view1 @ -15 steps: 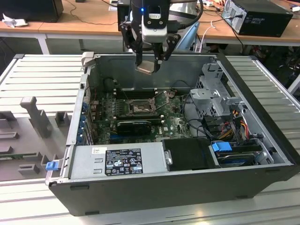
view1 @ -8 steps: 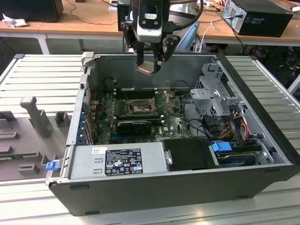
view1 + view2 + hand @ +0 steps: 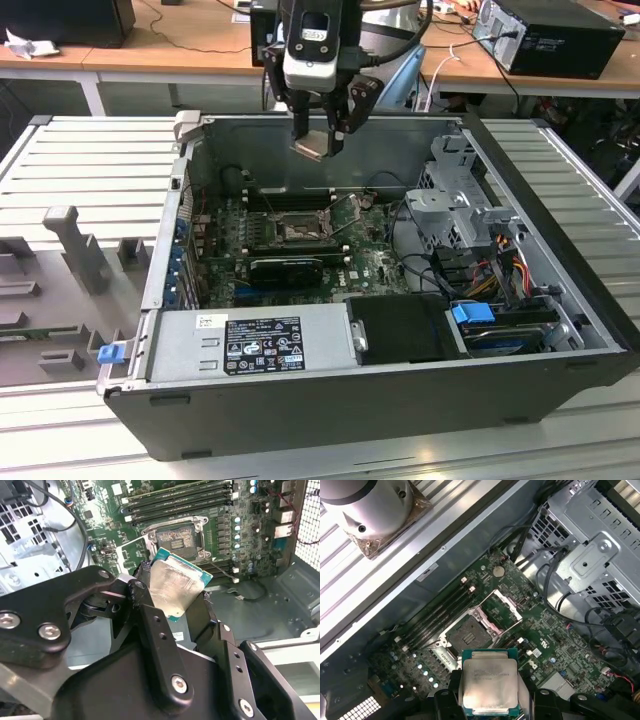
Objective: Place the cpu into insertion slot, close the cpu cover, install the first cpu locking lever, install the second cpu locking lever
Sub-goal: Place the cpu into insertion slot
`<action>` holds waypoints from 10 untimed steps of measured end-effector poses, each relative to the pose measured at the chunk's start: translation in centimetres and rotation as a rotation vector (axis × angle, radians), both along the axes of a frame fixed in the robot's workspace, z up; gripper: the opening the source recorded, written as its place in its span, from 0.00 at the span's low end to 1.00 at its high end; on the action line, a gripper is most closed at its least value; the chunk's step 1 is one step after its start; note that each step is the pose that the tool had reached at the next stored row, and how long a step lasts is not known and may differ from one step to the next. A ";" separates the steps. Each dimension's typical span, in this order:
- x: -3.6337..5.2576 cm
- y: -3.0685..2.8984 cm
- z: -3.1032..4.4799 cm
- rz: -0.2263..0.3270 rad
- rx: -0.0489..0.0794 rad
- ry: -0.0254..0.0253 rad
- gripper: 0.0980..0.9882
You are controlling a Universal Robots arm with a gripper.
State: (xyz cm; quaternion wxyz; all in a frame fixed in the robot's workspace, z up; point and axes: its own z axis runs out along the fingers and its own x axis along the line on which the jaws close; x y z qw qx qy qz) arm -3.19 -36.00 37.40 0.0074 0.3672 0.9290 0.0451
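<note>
In the exterior view the tool [image 3: 318,138] hangs pointing down over the open computer case [image 3: 400,400], pinching the cpu [image 3: 309,150].

Small flat square silver-beige cpu [image 3: 489,682]: clamped in the pincer [image 3: 318,142], tilted, above the motherboard [image 3: 555,630]. Square dark-framed insertion slot [image 3: 465,636]: uncovered, brownish pin field exposed. Thin silver-grey windowed cpu cover [image 3: 510,604]: stands open beside the slot.

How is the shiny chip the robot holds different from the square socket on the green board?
The cpu is a shiny silver plate with a green edge; the insertion slot is a dark frame around brownish pins. The cpu hangs tilted in the pincer above the board; the insertion slot lies flat on it, empty. Both are square.
</note>
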 end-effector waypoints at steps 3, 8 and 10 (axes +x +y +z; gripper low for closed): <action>0.00 0.00 -0.02 -0.031 0.000 0.0000 0.48; 0.00 0.00 -0.06 -0.093 0.000 0.0000 0.48; 0.00 0.00 -0.07 -0.115 0.000 0.0000 0.48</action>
